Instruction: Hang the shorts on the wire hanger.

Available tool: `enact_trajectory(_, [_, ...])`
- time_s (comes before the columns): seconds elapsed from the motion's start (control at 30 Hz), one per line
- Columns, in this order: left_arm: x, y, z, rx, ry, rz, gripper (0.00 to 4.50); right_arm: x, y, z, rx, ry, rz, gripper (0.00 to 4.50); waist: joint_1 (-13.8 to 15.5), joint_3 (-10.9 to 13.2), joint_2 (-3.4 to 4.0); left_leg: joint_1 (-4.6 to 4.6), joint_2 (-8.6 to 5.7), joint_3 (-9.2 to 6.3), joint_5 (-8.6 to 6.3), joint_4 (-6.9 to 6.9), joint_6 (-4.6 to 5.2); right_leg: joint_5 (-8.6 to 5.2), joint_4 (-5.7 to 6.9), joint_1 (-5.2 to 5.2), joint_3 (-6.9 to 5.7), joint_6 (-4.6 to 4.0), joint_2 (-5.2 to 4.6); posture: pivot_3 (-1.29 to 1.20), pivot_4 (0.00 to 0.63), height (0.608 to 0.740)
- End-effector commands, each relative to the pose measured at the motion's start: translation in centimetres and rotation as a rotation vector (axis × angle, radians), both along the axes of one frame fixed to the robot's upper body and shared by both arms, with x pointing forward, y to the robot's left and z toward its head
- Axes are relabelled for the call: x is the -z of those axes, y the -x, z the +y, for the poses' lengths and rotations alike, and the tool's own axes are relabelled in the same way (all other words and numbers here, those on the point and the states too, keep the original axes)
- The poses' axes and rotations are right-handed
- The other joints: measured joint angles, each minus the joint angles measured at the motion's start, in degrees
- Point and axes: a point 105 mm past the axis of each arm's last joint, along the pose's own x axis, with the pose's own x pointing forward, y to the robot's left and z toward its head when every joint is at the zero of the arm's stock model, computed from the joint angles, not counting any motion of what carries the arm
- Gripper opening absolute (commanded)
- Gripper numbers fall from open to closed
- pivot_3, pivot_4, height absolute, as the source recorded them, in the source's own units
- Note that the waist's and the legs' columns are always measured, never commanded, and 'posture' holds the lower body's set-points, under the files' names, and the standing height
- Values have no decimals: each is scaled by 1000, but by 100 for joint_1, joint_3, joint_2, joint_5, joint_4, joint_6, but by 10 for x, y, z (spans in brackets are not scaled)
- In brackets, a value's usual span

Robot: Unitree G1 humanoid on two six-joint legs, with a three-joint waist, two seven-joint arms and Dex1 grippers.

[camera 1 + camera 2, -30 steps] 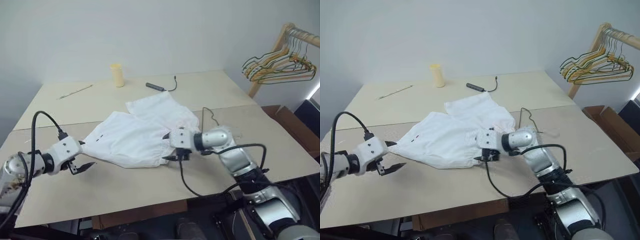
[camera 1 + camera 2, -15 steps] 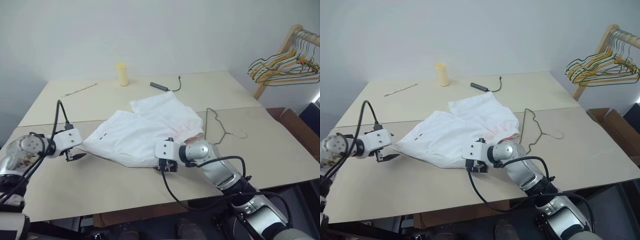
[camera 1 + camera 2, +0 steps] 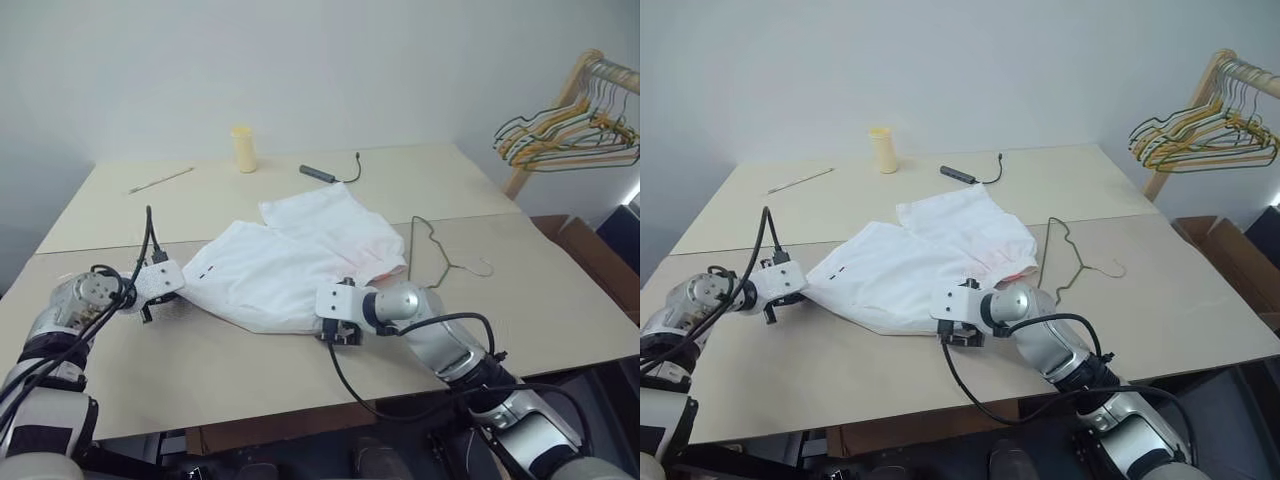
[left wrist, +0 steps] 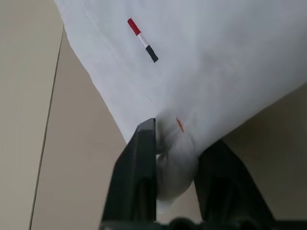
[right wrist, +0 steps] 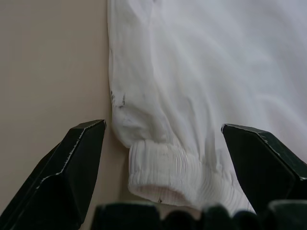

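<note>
The bench (image 3: 250, 370) is a wide beige surface made of two boards with a seam across it. Beside it, on the robot's right, a wooden rack (image 3: 560, 95) carries a bunch of coloured hangers (image 3: 565, 138). The shorts (image 3: 290, 255) lie spread flat near the middle of the bench, their pink-tinged waistband toward the robot's right. The wire hanger (image 3: 440, 250) lies flat on the bench just beside that waistband edge, apart from both arms. The left gripper (image 4: 175, 163) has its fingers (image 4: 139, 167) pinching a bunched corner of one leg hem, near a small red-and-dark dash on the cloth. The right gripper (image 5: 163, 177) sits low at the near end of the waistband with its fingers (image 5: 67, 163) spread wide, the ribbed elastic between them but not clamped. At the far side of the bench stand a yellow cup (image 3: 241, 148), a dark stick with a cable (image 3: 322, 174) and a thin rod (image 3: 160, 180).
</note>
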Motion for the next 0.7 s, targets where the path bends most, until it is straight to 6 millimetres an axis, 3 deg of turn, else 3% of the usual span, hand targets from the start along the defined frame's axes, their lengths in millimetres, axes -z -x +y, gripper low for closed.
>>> enact_trajectory(0.03, [-11, -1, -1, 34, -5, -13, 56, -13, -3, 5, -16, -9, -68, 4500, -4, 0, -1, -1, 0, 0, 0, 0, 0, 0, -1, 0, 0, 0, 0, -77, 0, 740])
enact_trajectory(0.07, [-12, 1, -1, 40, -5, -5, 56, -14, -2, 6, -24, -9, -74, 4500, -5, 0, -1, -1, 0, 0, 0, 0, 0, 0, -1, 0, 0, 0, 0, -77, 0, 740])
enact_trajectory(0.17, [-14, 3, 1, 45, -14, -8, 0, -17, -4, 12, -19, -15, -98, 3863, -14, 0, -1, -1, 0, 0, 0, -1, 0, 0, -3, -1, 0, 0, 0, -71, 0, 740])
enact_trajectory(0.37, [-15, 17, 8, 68, -58, 14, 0, -10, -8, 8, -44, 86, -165, 1749, -8, 0, -1, -1, 0, -1, 0, 0, 0, 0, 2, -3, 1, 0, -1, -57, 0, 740])
enact_trajectory(0.53, [-15, 41, 4, 112, -67, 81, 0, -6, -27, -3, -35, 172, -266, 13, -13, -1, -1, 0, 1, 0, 0, -1, 0, -1, 3, -4, 2, 1, -2, -58, 0, 740])
enact_trajectory(0.7, [-17, 81, -4, 124, -109, 188, 0, -11, -45, -7, -43, 212, -369, 13, -87, 0, -1, -1, 5, -2, 0, -3, 0, -4, 25, -22, 18, 1, -4, -51, 0, 740])
